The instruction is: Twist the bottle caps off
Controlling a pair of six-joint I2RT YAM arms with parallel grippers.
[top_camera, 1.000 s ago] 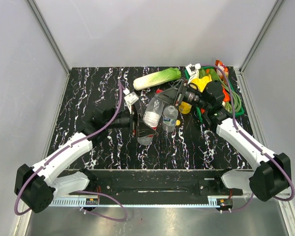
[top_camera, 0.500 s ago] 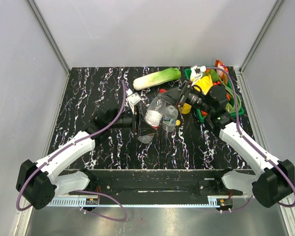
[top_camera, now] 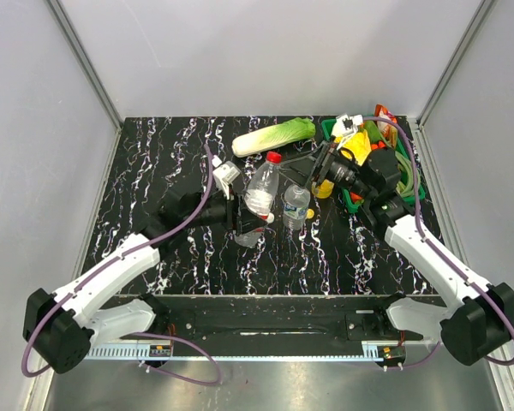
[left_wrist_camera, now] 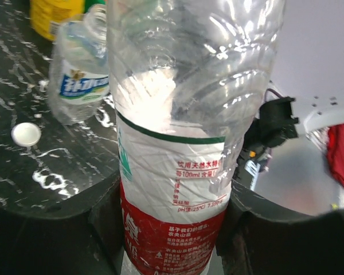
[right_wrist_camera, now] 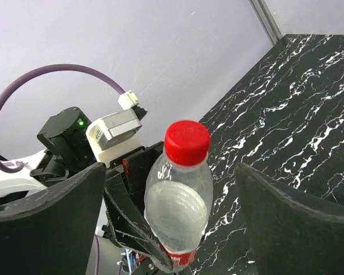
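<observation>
My left gripper (left_wrist_camera: 172, 220) is shut on the red-labelled clear bottle (left_wrist_camera: 178, 166), its jaws pressing the lower label from both sides. From above, the bottle (top_camera: 261, 193) stands nearly upright over the left gripper (top_camera: 244, 223). The red cap (right_wrist_camera: 187, 141) sits on the bottle neck, between the wide-open fingers of my right gripper (right_wrist_camera: 171, 172), which touch nothing. The right gripper (top_camera: 298, 168) is just right of the red cap (top_camera: 274, 157). The blue-white-labelled bottle (left_wrist_camera: 80, 74) stands uncapped, with a white cap (left_wrist_camera: 26, 134) lying beside it. A yellow cap (top_camera: 309, 211) lies right of that bottle (top_camera: 295, 205). The orange-juice bottle (top_camera: 325, 186) is partly hidden by the right arm.
A napa cabbage (top_camera: 274, 135) lies at the back of the black marbled table (top_camera: 154, 171). A green basket (top_camera: 407, 175) crammed with colourful items fills the back right corner. Grey walls close in the table on three sides.
The left gripper has closed on the red-labelled bottle, which has shifted slightly left. The right gripper has opened, let go of the red cap and drawn slightly back.
</observation>
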